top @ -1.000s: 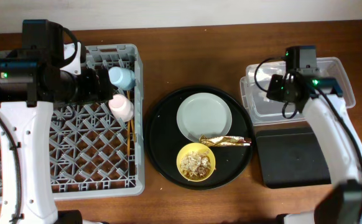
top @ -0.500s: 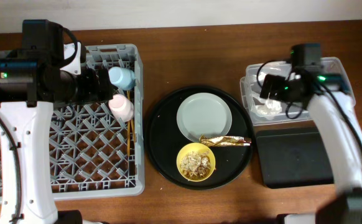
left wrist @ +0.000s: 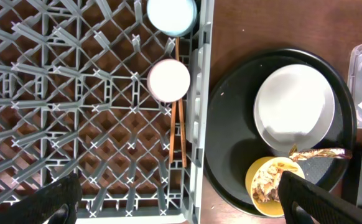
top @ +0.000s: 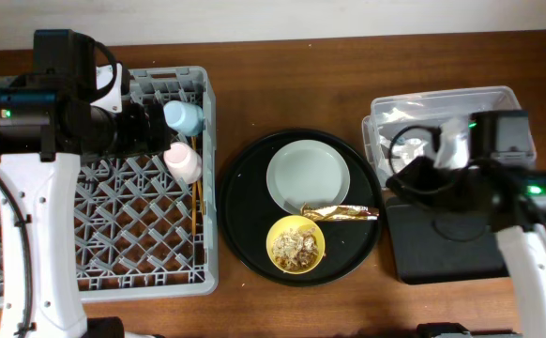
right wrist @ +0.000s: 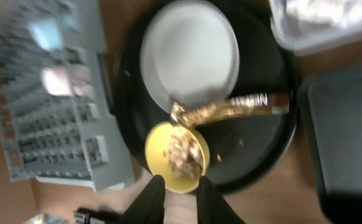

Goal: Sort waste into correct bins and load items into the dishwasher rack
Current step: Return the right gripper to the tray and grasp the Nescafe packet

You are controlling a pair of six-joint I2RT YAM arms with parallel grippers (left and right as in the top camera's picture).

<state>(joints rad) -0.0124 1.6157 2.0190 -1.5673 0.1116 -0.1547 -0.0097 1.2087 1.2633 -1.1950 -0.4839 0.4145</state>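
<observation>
The grey dishwasher rack holds a light blue cup, a pink cup and two chopsticks along its right side. The pale plate, the gold-brown wrapper and the yellow bowl of food scraps sit on the round black tray. A blurred white tissue lies in the clear tub. My left gripper is wide open above the rack. My right gripper is partly open and empty, high above the round tray's right edge.
The shallow black rectangular tray sits in front of the clear tub, partly under my right arm. Bare brown table shows between the rack and the round tray, and along the back.
My right arm has swung from over the clear tub forward and left toward the round tray. The tissue stayed in the tub. The left arm has not moved.
</observation>
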